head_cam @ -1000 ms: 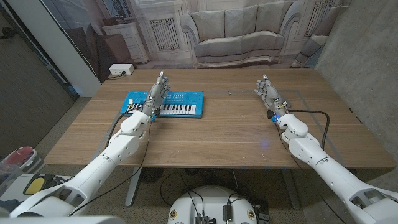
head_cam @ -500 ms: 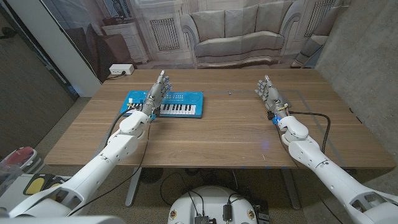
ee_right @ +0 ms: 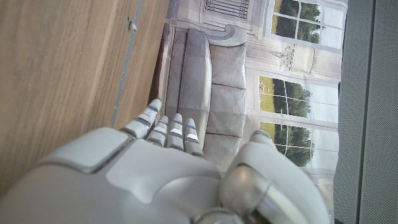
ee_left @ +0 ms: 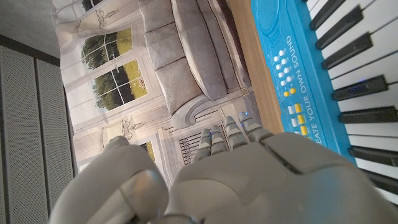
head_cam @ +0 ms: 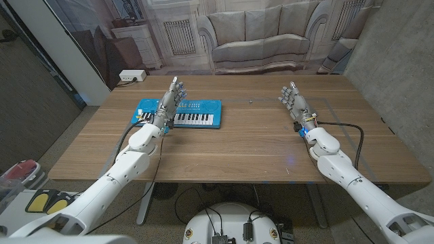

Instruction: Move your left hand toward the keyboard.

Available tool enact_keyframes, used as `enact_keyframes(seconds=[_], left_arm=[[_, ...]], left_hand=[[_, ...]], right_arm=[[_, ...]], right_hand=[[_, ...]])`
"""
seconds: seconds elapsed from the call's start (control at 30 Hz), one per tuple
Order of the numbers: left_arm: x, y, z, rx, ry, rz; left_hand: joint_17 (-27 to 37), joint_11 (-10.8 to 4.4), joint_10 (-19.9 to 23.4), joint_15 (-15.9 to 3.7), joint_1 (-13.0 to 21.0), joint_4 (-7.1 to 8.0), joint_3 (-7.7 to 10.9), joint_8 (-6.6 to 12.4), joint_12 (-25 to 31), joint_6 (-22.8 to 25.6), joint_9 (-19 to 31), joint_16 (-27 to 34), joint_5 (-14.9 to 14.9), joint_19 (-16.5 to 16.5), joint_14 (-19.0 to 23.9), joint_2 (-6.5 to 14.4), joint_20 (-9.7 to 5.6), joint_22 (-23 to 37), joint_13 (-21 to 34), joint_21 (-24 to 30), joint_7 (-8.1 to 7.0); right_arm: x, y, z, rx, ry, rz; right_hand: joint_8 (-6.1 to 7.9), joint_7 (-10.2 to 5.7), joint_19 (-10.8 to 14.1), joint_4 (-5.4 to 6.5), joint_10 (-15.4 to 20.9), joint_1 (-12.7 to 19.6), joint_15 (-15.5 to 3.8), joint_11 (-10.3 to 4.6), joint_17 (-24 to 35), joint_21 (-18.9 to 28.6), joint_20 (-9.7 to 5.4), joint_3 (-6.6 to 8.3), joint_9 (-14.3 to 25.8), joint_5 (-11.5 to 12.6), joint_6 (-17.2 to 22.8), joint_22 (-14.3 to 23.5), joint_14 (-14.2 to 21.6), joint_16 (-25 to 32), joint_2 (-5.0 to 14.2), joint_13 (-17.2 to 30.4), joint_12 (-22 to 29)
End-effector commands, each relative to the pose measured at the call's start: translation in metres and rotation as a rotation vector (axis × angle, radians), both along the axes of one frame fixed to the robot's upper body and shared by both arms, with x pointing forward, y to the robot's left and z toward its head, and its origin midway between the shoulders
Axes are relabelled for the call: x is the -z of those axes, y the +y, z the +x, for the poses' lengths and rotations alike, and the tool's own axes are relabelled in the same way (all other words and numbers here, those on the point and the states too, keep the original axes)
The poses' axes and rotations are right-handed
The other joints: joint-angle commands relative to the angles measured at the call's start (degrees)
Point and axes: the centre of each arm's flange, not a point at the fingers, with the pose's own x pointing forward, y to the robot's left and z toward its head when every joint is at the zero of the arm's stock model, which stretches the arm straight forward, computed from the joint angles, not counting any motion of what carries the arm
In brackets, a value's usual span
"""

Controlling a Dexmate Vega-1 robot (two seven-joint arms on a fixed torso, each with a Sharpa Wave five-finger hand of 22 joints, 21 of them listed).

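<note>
Blue keyboard [head_cam: 181, 114] reached by the left hand [head_cam: 169, 103], fingers straight, holding nothing.
Keys could be struck if lowered carelessly (right hand [head_cam: 293, 100] spread, well apart).

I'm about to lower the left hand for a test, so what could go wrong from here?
The left hand is over the left part of the small blue toy keyboard with fingers extended, so lowering it could press several keys at once. The light keyboard might also slide on the smooth wooden table if pushed sideways.
</note>
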Motion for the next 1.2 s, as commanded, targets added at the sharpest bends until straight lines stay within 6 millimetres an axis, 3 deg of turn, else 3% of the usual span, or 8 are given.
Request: enact_keyframes(seconds=[0.03,0.73,1.2], left_arm=[[-0.001,0.012,-0.016,-0.019,-0.036,-0.002],[-0.021,0.023,-0.025,-0.039,-0.063,0.097],[-0.024,0.032,-0.048,-0.102,-0.131,0.104]], left_hand=[[0.2,0.18,0.8,0.01,0.6,-0.19,-0.08,0.49,0.5,0.8,0.2,0.5,0.5,0.6,0.6,0.1,-1.05,0.2,0.2,-0.1,0.02],[0.2,0.28,1.0,0.24,1.0,-0.36,-0.20,0.33,0.4,1.1,0.2,0.3,0.5,0.4,1.0,0.4,-0.77,0.2,0.2,-0.5,-0.05],[0.2,0.08,2.0,0.15,1.2,-0.42,-0.45,0.53,0.5,2.5,0.2,0.4,0.4,-0.5,1.8,0.7,-1.17,0.2,0.2,-1.1,-0.08]], right_arm=[[0.002,0.000,-0.009,-0.004,-0.018,-0.003],[-0.003,-0.008,-0.024,0.036,-0.040,-0.013],[-0.007,-0.010,-0.025,0.026,-0.047,-0.010]], right_hand=[[0.08,0.09,0.5,-0.17,0.7,0.1,0.15,0.13,0.3,-0.3,-1.46,0.19,0.2,-0.3,0.7,0.2,0.5,0.0,0.22,0.2,0.4],[0.19,0.07,1.2,-0.26,1.7,0.0,0.13,0.35,0.3,-0.5,-1.31,0.07,0.2,-0.5,1.5,0.2,1.4,0.0,0.38,0.2,0.6],[0.35,0.01,2.2,-0.42,2.6,0.1,0.25,0.13,0.3,-0.5,-1.35,0.04,0.2,-0.7,2.4,0.2,2.2,0.1,0.49,0.2,0.7]])
